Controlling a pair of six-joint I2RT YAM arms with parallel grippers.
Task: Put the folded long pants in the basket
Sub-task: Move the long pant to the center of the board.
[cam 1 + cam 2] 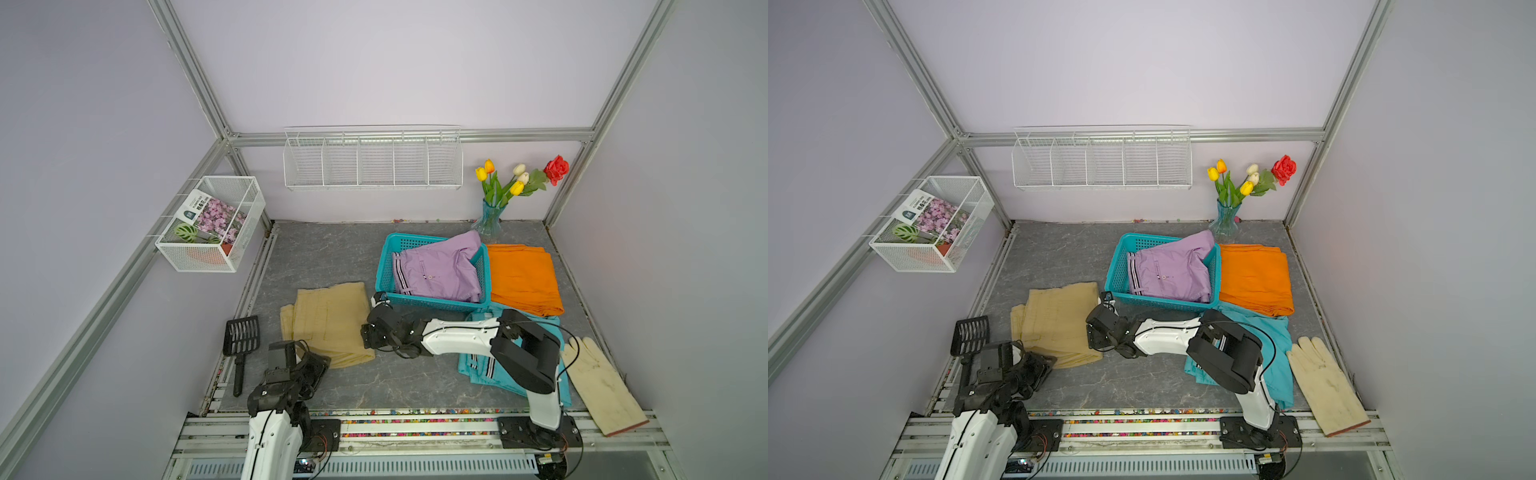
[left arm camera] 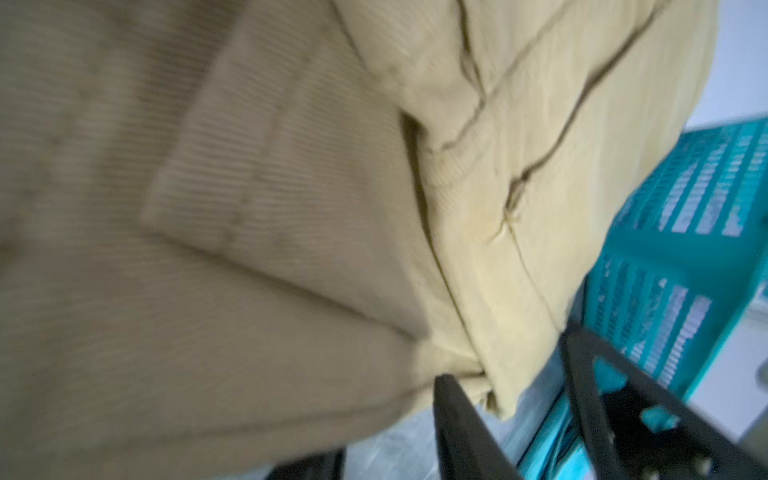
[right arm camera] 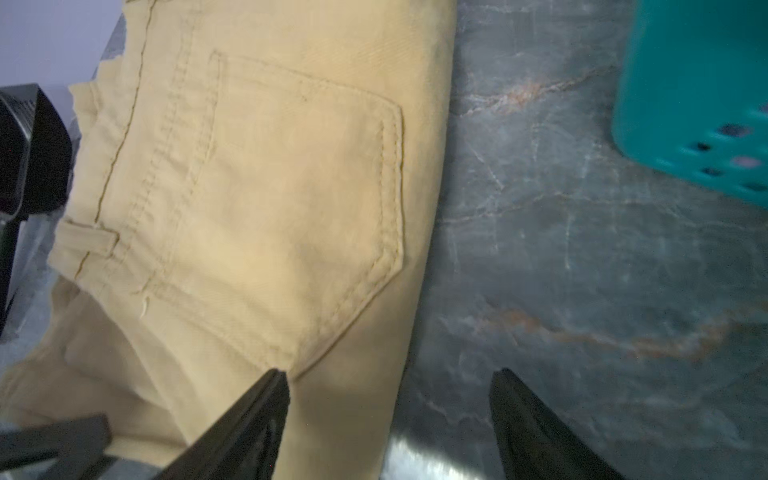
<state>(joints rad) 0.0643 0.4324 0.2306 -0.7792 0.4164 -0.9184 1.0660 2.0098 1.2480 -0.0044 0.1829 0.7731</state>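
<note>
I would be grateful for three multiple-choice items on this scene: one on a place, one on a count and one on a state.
1. Which pants lie in the basket? A orange; B lilac; C khaki.
2. How many folded pants lie outside the basket? A one; B two; C three.
3. How do the right gripper's jaws stand? A shut on nothing; B open; C shut on the basket.

Answers:
1 B: the lilac pants fill the basket.
2 C: the khaki pants, orange pants and teal pants lie on the table.
3 B: the right wrist view shows its fingers apart, with nothing clamped between them.
</note>
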